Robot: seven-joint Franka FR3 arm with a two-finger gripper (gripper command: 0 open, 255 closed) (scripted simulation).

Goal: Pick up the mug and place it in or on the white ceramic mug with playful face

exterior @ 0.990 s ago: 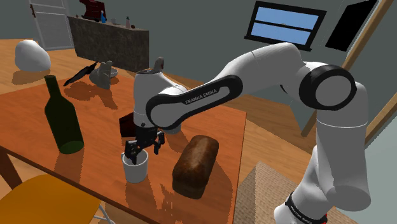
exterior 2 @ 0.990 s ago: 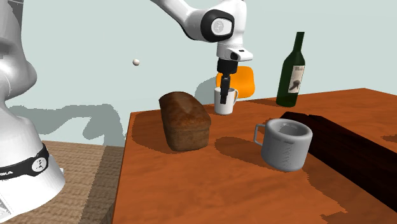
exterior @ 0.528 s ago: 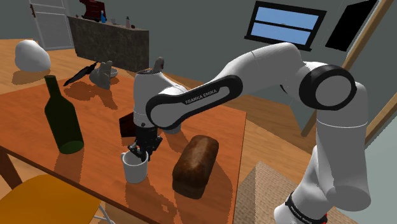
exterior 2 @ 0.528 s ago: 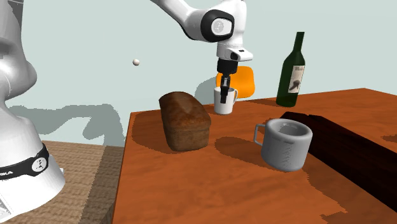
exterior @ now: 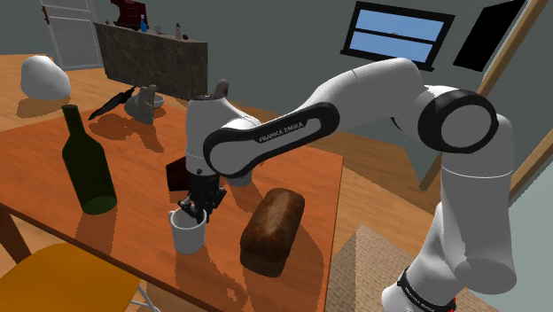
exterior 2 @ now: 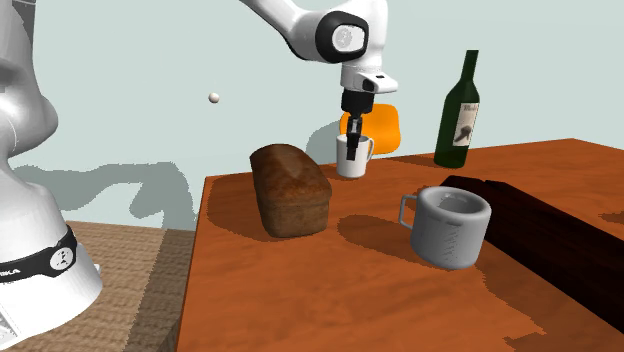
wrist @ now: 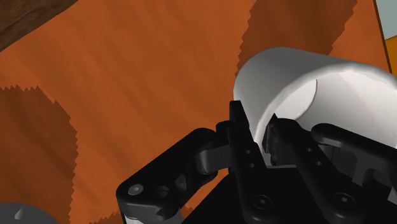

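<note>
On the table, the gripper pinches the white mug

Across the orange-brown wooden tabletop, the white arm bends down from the shoulder view's right. A brown loaf lies near the table's edge. A dark green bottle stands upright, well apart at that view's left. In the second exterior view a grey mug stands upright, nearer the camera than the loaf and just beside a dark box. The white mug is upright just beside the loaf, between it and the bottle. The black gripper meets it from above. Its fingers are closed on the mug's wall, one inside the rim and one outside, as the wrist view shows.
</note>
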